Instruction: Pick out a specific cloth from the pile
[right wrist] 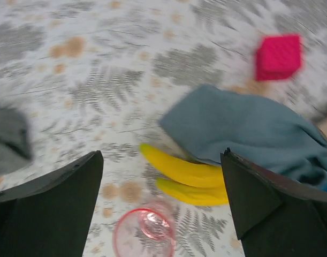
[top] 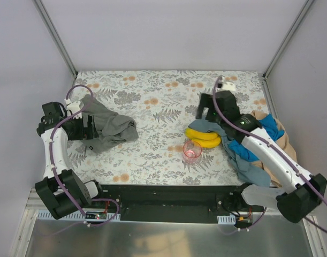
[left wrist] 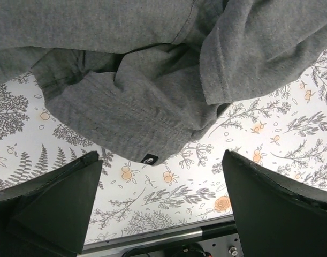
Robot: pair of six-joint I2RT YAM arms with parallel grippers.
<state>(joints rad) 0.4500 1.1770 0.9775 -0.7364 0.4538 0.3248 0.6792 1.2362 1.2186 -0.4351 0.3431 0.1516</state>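
Cloth point(top: 107, 128), dark grey-green, lies crumpled at the left of the table point(top: 152, 91), well apart from the pile point(top: 257, 155) at right. Left jaws gape wide beside the cloth, gripping nothing; right jaws, equally wide and empty, hover above bananas point(top: 203, 140).

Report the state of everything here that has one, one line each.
the cloth: crumpled, lying loose, ungripped.
the pile: heaped, its slate cloth spilling over the banana bunch.
banana bunch: lying down, one end covered.
pink cup: upright, looks empty.
left gripper: open, holding nothing.
right gripper: open, holding nothing.
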